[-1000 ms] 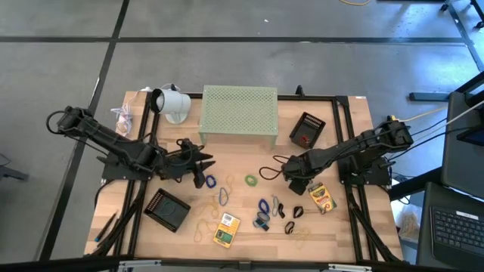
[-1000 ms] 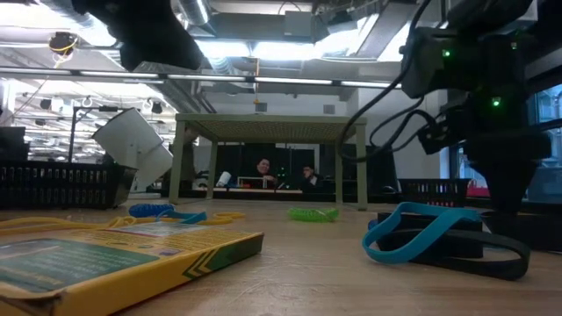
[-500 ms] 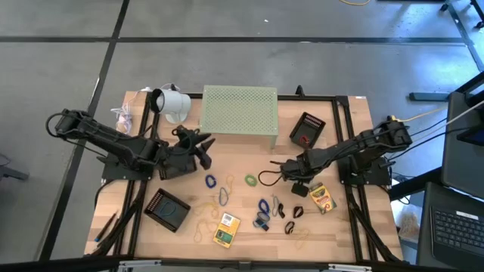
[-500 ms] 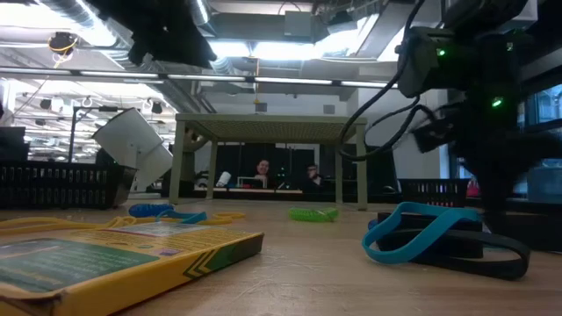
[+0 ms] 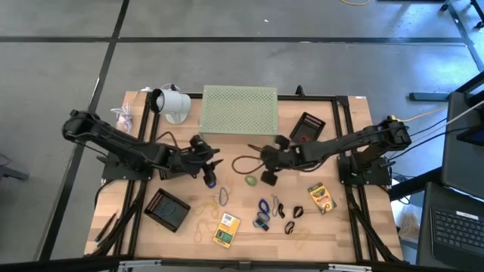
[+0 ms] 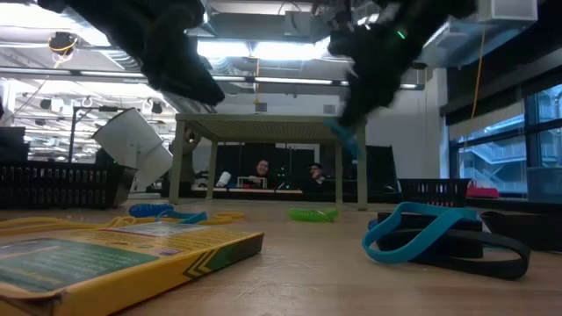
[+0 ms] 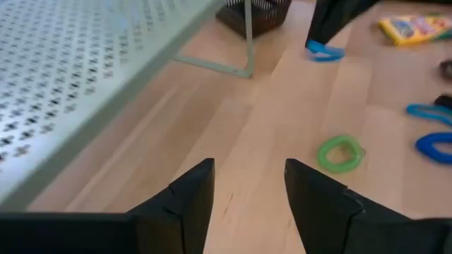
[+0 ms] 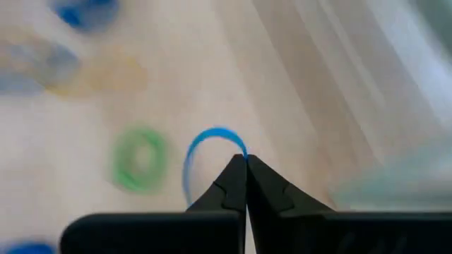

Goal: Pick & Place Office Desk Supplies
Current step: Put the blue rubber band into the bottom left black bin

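1. Right gripper (image 8: 245, 164) has its fingers pressed together, pinching a thin blue rubber-band loop (image 8: 205, 144); the wrist view shows the loop hanging from the tips above the wooden table (image 5: 348, 227).
2. In the high view the right gripper (image 5: 266, 160) is over mid-table, just in front of the large pale green perforated metal riser (image 5: 237, 110). In the low view the blue loop (image 6: 349, 139) hangs in the air off the table.
3. Left gripper (image 7: 248, 185) has its fingers spread, nothing between them; it hangs over bare wood beside the riser (image 7: 85, 63).
4. In the high view the left gripper (image 5: 209, 160) is left of the right one, with a blue loop on the table (image 5: 210, 180) just below it.
5. Small green rubber-band loop (image 5: 251, 180) lies flat on the table between the two grippers, near the right one; also seen at (image 7: 340, 153) and (image 8: 140, 159).
6. More loose supplies lie toward the front edge: blue loops (image 5: 263, 205), black binder clips (image 5: 296, 212), tan loops (image 5: 203, 225).
7. Yellow-green card box (image 5: 226, 230) lies front centre; a second one (image 5: 321, 198) lies to the right.
8. White cup-shaped object (image 5: 171, 103) lies on its side at the back left.
9. Black mesh tray (image 5: 167, 209) sits front left; another black mesh tray (image 5: 306, 130) sits right of the riser.
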Tool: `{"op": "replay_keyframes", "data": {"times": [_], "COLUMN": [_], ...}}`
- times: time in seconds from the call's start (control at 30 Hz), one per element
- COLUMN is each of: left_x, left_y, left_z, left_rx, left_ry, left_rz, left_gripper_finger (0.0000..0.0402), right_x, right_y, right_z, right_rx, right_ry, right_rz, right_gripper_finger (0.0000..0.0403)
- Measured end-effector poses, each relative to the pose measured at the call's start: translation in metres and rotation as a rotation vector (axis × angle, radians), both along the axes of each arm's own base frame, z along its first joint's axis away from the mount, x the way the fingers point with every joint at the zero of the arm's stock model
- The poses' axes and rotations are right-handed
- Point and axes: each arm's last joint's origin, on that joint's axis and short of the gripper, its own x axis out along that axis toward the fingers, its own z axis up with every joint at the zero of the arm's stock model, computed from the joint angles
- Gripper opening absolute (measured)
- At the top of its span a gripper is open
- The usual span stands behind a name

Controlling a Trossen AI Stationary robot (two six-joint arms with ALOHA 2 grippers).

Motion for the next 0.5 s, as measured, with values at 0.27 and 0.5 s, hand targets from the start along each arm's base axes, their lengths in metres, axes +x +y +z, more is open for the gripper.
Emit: {"op": "replay_keyframes", "data": {"times": [0.27, 0.5], "left_x": [0.024, 0.038], "left_y": [-0.006, -0.01], "left_z": [-0.012, -0.007], "left_rx": [0.05, 0.1], "left_ry": [-0.063, -0.196], "left_rz": [-0.046, -0.078], "left_gripper_finger": [0.016, 0.0164], "right_x": [0.025, 0.029], "right_y": [0.006, 0.006], "right_z": [0.04, 0.046], "right_rx": [-0.007, -0.043], "right_ry": [-0.256, -0.304], "right_rz": [0.168, 0.192], "right_gripper_finger": [0.0, 0.0]}}
